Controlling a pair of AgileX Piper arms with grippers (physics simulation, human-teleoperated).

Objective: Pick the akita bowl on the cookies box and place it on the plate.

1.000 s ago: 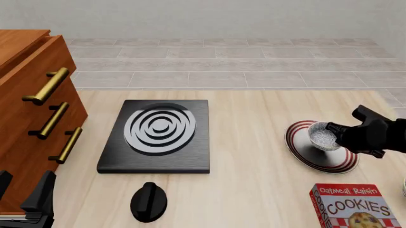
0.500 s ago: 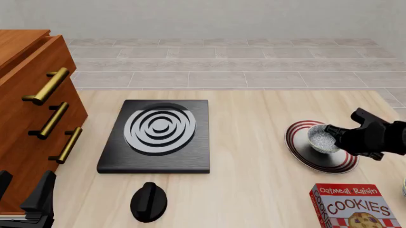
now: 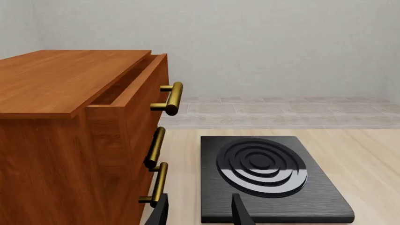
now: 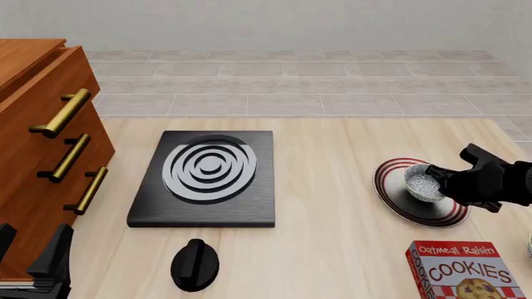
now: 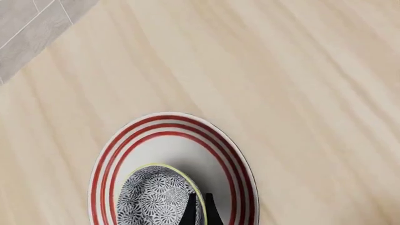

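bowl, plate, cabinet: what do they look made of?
Bowl: looks glazed ceramic, white with a fine dark print and a thin yellowish rim. Plate: likely glazed ceramic too, smooth white with red rings. Cabinet: reddish-brown wood grain, satin look; handles look like brass, with bright highlights. It's a render, so this goes by appearance only.

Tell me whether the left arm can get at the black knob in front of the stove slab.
Probably yes. The left gripper sits open at the table's near-left corner, and only bare tabletop lies between it and the knob; the cabinet stands off to its side.

Two akita bowls (image 4: 423,182), one plate (image 4: 397,204), one cookies box (image 4: 465,271), one stove slab (image 4: 206,179).
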